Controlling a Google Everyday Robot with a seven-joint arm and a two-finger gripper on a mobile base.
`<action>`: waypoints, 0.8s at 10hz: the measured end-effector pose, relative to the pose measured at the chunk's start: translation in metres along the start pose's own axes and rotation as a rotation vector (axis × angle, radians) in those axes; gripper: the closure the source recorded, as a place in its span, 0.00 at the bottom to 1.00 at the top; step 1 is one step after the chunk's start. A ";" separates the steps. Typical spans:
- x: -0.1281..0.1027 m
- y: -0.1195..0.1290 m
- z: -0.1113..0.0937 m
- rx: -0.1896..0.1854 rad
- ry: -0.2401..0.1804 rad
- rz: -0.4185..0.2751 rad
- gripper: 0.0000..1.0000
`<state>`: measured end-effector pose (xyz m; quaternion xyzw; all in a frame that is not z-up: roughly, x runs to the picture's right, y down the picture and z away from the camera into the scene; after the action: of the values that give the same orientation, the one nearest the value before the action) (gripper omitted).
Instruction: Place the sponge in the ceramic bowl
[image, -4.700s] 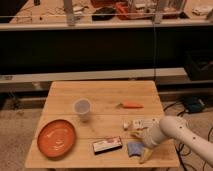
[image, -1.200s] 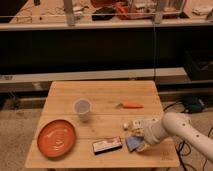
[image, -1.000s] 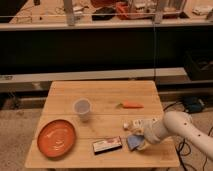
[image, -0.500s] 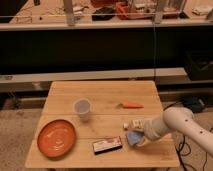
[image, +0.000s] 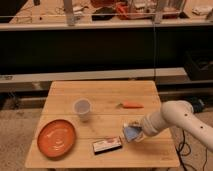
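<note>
Reading the wooden surface (image: 100, 91) as a clock face with twelve at its far edge, the end effector (image: 134, 130) sits at about four o'clock, at the tip of the white arm (image: 171, 117), which reaches in from the right side at three o'clock. The sponge (image: 129, 134), a small light-blue pad, is at the tip of the end effector. The fingers appear closed around it, though the hold is only faintly visible, and the pad is clear of the wood.

The ceramic bowl (image: 56, 138), a wide, shallow orange-red dish, lies at about eight o'clock, near the front left corner and well apart from the sponge. Nothing shows inside it. A small translucent cup (image: 82, 109) stands upright just off the centre towards ten o'clock, near the bowl's far right rim but not touching it. An orange carrot (image: 132, 105) lies on its side at two o'clock, beyond the end effector and apart from it. A flat black-and-white box (image: 107, 145) lies at six o'clock close to the front edge, between the bowl and the sponge, with its right end near the blue pad.
</note>
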<state>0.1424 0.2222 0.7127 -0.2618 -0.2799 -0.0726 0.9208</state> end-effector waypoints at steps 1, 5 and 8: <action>-0.014 -0.010 -0.008 0.000 0.004 -0.019 0.96; -0.053 -0.038 -0.015 0.007 0.013 -0.065 0.97; -0.084 -0.057 -0.009 0.012 0.012 -0.103 0.97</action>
<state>0.0608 0.1681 0.6851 -0.2411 -0.2881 -0.1196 0.9190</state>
